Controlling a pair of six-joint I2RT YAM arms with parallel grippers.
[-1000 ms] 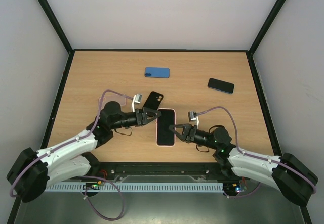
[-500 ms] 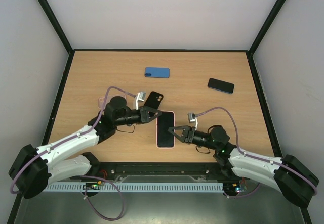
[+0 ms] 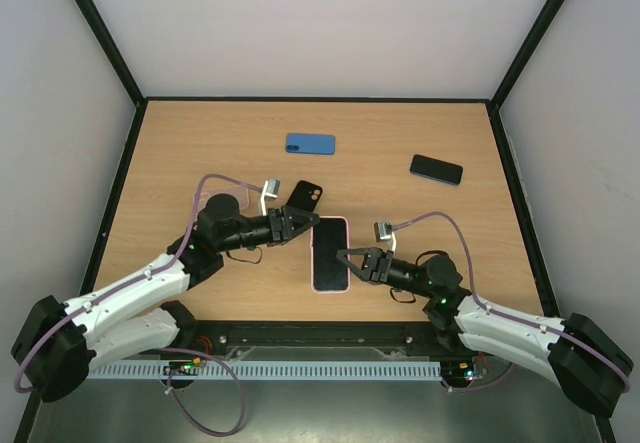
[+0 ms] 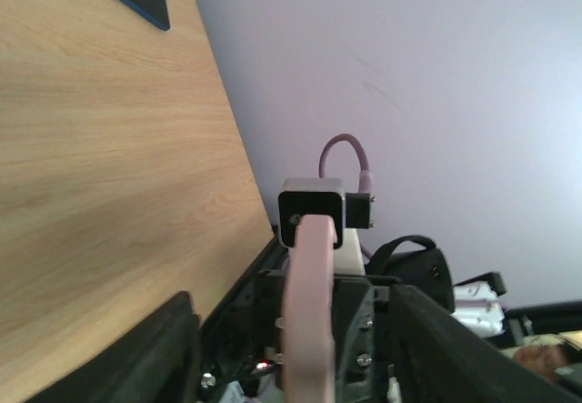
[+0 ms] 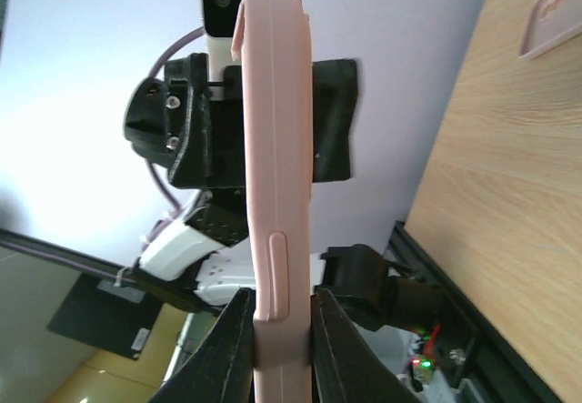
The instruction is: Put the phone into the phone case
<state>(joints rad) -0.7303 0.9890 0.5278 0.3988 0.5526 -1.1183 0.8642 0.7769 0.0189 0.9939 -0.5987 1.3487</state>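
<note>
A pink phone case (image 3: 330,225) with a black phone (image 3: 329,256) lying in it is held face up in the air above the table's middle front. My right gripper (image 3: 347,260) is shut on the case's right edge; in the right wrist view (image 5: 282,348) both fingers press its faces and the case (image 5: 275,148) is seen edge-on, parallel to the tabletop. My left gripper (image 3: 303,225) is at the case's upper left corner. In the left wrist view (image 4: 305,348) its fingers (image 4: 150,353) stand wide apart on either side of the case's edge (image 4: 309,294), not touching it.
A black case or phone with a camera cut-out (image 3: 306,196) lies just behind the left gripper. A blue case (image 3: 310,143) lies further back. A black phone (image 3: 436,169) lies at the back right. A clear pinkish case (image 3: 208,202) lies at the left.
The pink case and my right gripper have shifted slightly to the right. My left arm leaned forward, then drew back a little; its gripper stays at the case's upper left corner.
</note>
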